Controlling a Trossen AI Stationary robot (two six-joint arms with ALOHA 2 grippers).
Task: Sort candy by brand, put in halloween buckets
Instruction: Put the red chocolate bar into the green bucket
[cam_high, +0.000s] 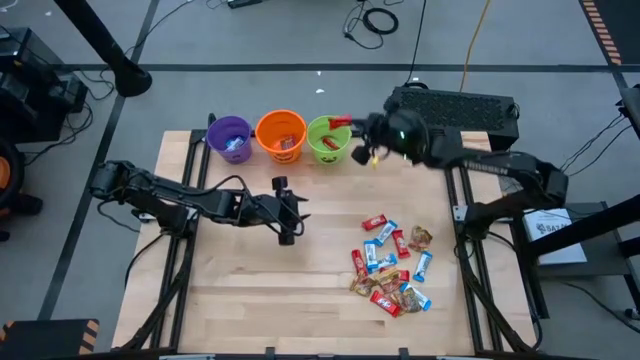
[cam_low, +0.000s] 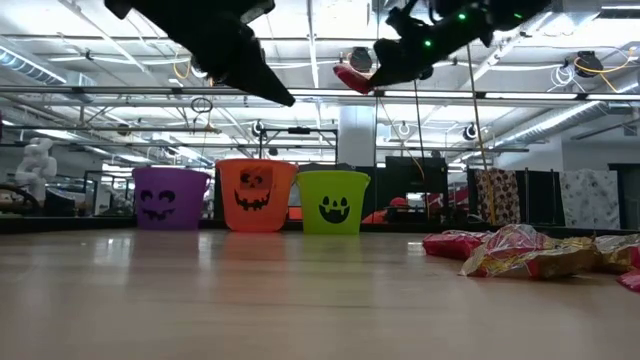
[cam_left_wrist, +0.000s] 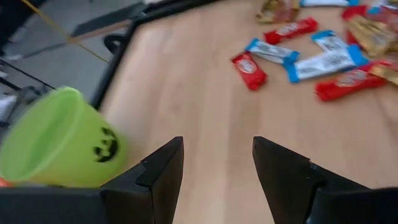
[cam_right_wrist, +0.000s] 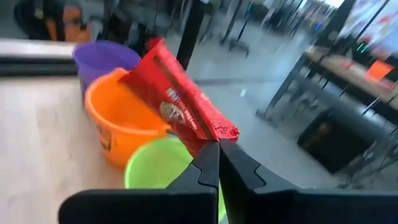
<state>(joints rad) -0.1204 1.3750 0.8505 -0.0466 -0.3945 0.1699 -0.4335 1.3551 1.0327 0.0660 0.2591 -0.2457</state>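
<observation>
My left gripper (cam_high: 287, 210) hangs above bare table (cam_high: 250, 280) near the centre, jaws spread and holding nothing. At twelve o'clock on the table stand three buckets in a row: the purple bucket (cam_high: 230, 137), the orange bucket (cam_high: 281, 134) touching it, and the green bucket (cam_high: 327, 139). My right gripper (cam_high: 352, 128) hovers over the green bucket's rim, jaws pressed together on a red candy bar (cam_right_wrist: 180, 99), which juts out above the buckets. The candy pile (cam_high: 392, 265) of red, blue and gold wrappers lies at about four o'clock on the table.
</observation>
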